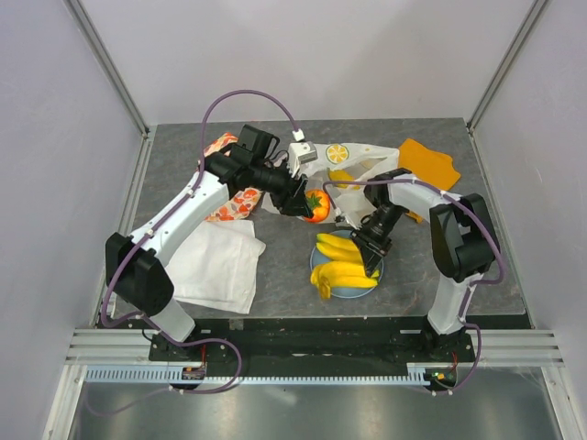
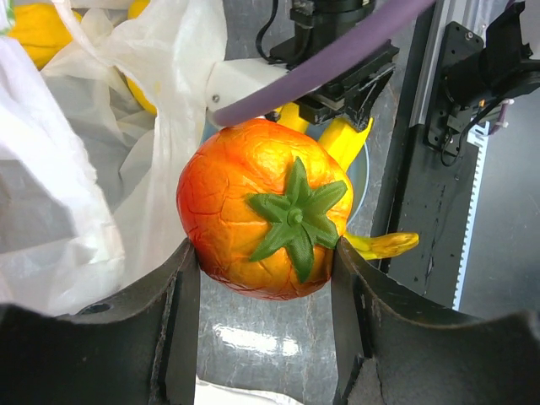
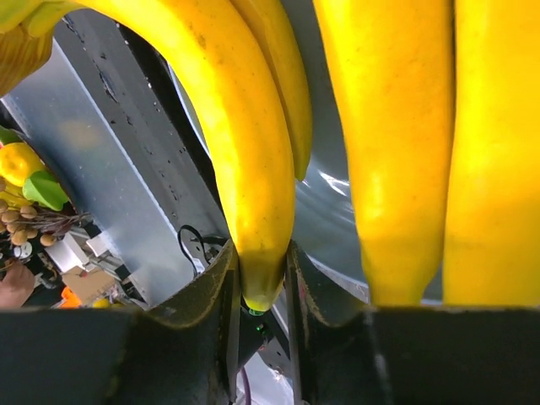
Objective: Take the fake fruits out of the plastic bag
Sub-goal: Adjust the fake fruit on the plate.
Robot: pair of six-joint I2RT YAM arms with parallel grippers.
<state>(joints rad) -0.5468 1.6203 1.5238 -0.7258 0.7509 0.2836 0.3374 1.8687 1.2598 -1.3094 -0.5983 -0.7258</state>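
Observation:
My left gripper (image 1: pixel 307 206) is shut on the red-orange round fruit (image 1: pixel 317 205) with a green top, holding it above the table beside the white plastic bag (image 1: pixel 367 170); it fills the left wrist view (image 2: pixel 263 209) between the jaws of the left gripper (image 2: pixel 266 261). My right gripper (image 1: pixel 373 258) is opening around the tip of a yellow banana (image 3: pixel 253 152) of the bunch (image 1: pixel 344 266) lying on the light-blue plate (image 1: pixel 347 292). The right gripper (image 3: pixel 263 278) has that tip between its jaws. A lemon slice (image 1: pixel 337 153) is printed on the bag, and another yellow fruit (image 1: pixel 341 177) lies at the bag.
A white cloth (image 1: pixel 215 266) lies at the front left. An orange floral cloth (image 1: pixel 237 200) lies under the left arm. An orange flat piece (image 1: pixel 429 163) sits at the back right. The bag's plastic (image 2: pixel 93 160) is behind the held fruit.

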